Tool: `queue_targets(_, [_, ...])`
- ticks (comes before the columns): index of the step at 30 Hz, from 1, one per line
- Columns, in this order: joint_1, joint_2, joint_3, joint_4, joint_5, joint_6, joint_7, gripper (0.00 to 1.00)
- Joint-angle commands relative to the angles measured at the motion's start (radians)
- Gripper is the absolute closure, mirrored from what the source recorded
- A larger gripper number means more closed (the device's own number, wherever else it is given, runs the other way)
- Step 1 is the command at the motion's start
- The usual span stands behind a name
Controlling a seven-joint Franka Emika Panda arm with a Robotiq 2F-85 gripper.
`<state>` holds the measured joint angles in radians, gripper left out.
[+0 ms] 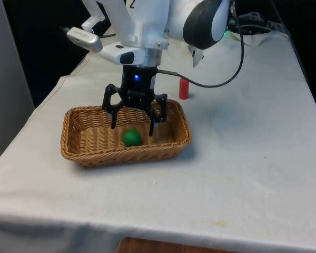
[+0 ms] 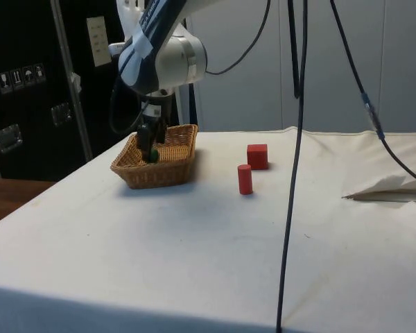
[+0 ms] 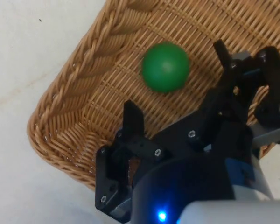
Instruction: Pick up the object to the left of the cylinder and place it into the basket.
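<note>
In the front view, you are looking at the gripper [image 1: 131,125] hanging over the wicker basket [image 1: 73,138], its fingers spread wide and gripping nothing. The green ball [image 1: 131,138] is lying on the basket floor just below and between them, free of both. The red cylinder [image 1: 184,89] is standing on the cloth beyond the basket, towards the front view's right.

In the side view, you are seeing the gripper [image 2: 148,147] dipping inside the basket [image 2: 168,170], with a sliver of the ball [image 2: 154,157] showing beside it. The cylinder [image 2: 245,179] and a red cube [image 2: 257,156] are sitting well apart from the basket.

In the wrist view, the ball [image 3: 165,66] is resting alone on the weave [image 3: 79,88], clear of the fingers [image 3: 133,122].

Judging by this, the drop is looking done; you are left only with lifting the arm away.
</note>
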<state>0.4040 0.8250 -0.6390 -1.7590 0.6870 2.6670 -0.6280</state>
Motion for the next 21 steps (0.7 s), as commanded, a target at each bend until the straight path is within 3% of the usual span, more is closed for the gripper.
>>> queue_targets(1, [-0.009, -0.003, 0.013, 0.005, 0.01, 0.004, -0.012, 0.01])
queue_targets(2, [-0.009, -0.004, 0.013, 0.005, 0.01, 0.004, -0.012, 0.0])
queue_targets(3, [0.0, 0.0, 0.0, 0.001, 0.001, 0.0, 0.0, 0.0])
queue_targets(4, [-0.009, -0.004, 0.013, 0.005, 0.011, 0.004, -0.012, 0.0])
queue_targets(7, [-0.009, -0.003, 0.012, 0.005, 0.011, 0.004, -0.012, 0.0])
queue_targets(11, [0.012, -0.028, -0.018, -0.002, -0.005, -0.018, 0.0, 0.0])
queue_targets(12, [0.015, -0.033, -0.023, -0.002, -0.007, -0.023, 0.001, 0.0])
queue_targets(13, [0.009, -0.021, -0.016, 0.005, 0.001, -0.015, -0.001, 0.0])
queue_targets(14, [0.018, -0.037, -0.027, -0.003, -0.008, -0.027, 0.001, 0.0])
queue_targets(21, [0.043, -0.083, -0.062, -0.012, -0.023, -0.062, 0.002, 0.0])
